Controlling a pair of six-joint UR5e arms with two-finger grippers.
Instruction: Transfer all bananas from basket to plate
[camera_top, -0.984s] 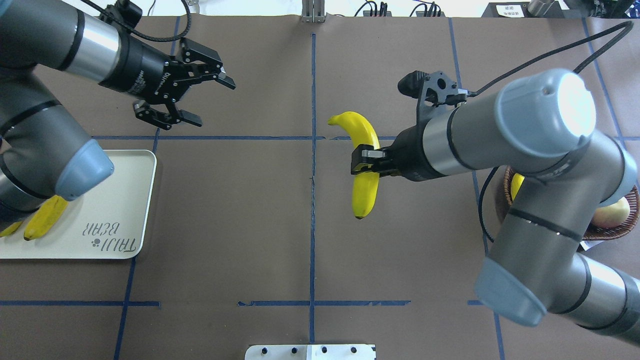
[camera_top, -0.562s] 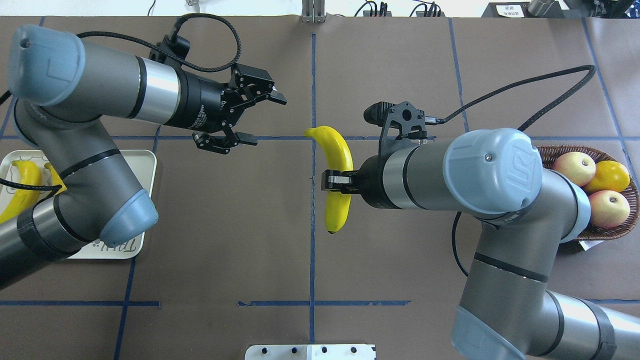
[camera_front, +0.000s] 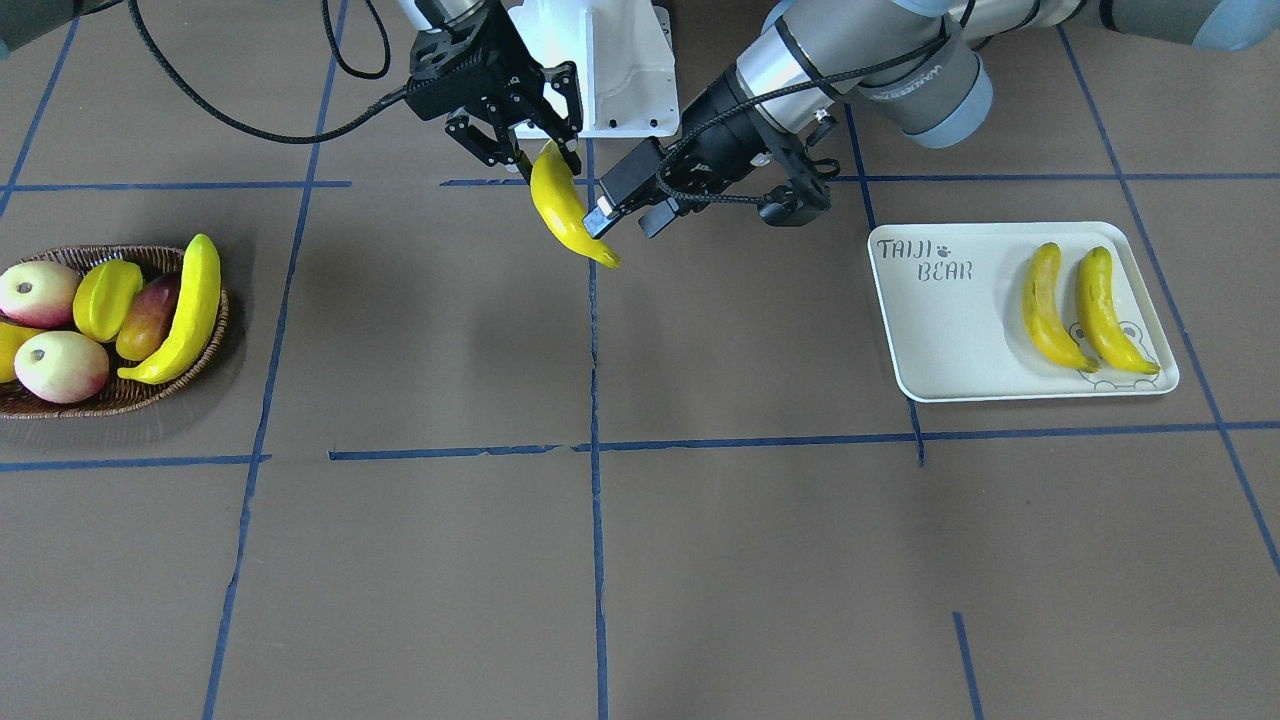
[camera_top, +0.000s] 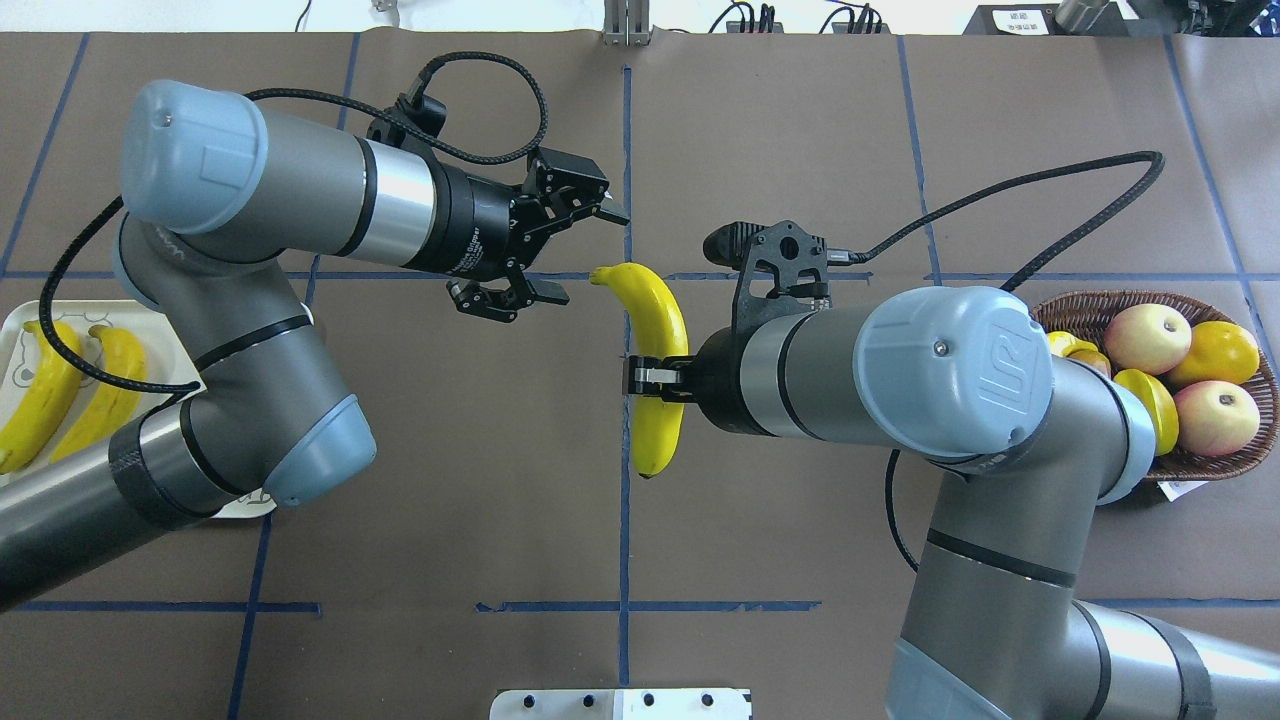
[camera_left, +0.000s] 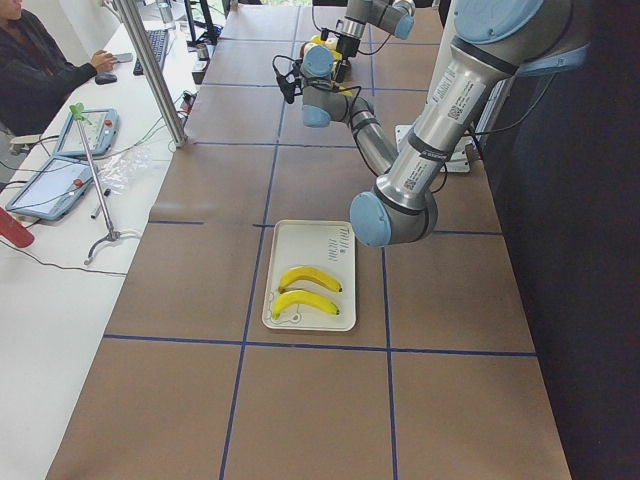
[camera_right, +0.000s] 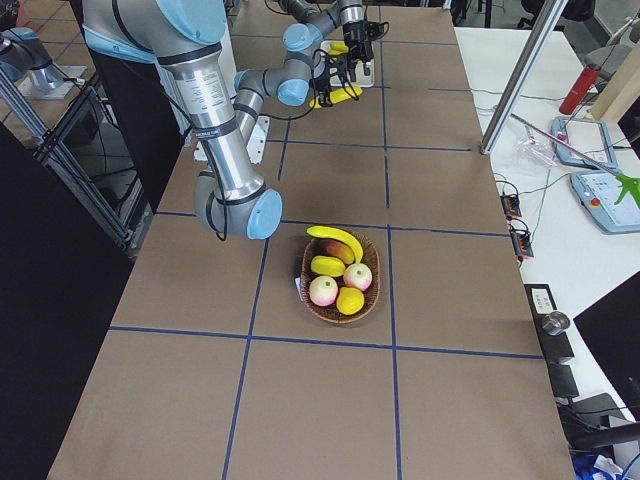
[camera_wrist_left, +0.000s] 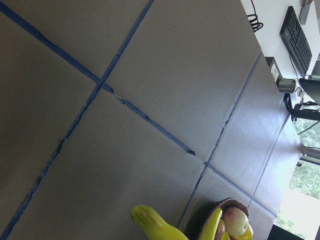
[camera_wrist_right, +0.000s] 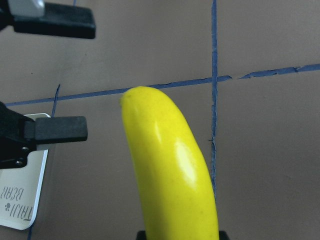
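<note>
My right gripper is shut on the middle of a yellow banana and holds it in the air over the table's centre line; it also shows in the front view. My left gripper is open, just left of the banana's far tip, with its fingers apart from the fruit. Two bananas lie side by side on the cream plate. One banana lies in the wicker basket at the right arm's end of the table.
The basket also holds two apples, a starfruit, a reddish fruit and a yellow round fruit. My left arm covers most of the plate from above. A white base mount sits at my edge.
My right arm has carried the banana left to the centre line. My left arm has swung right from near the plate until its open gripper is beside the banana's tip.
</note>
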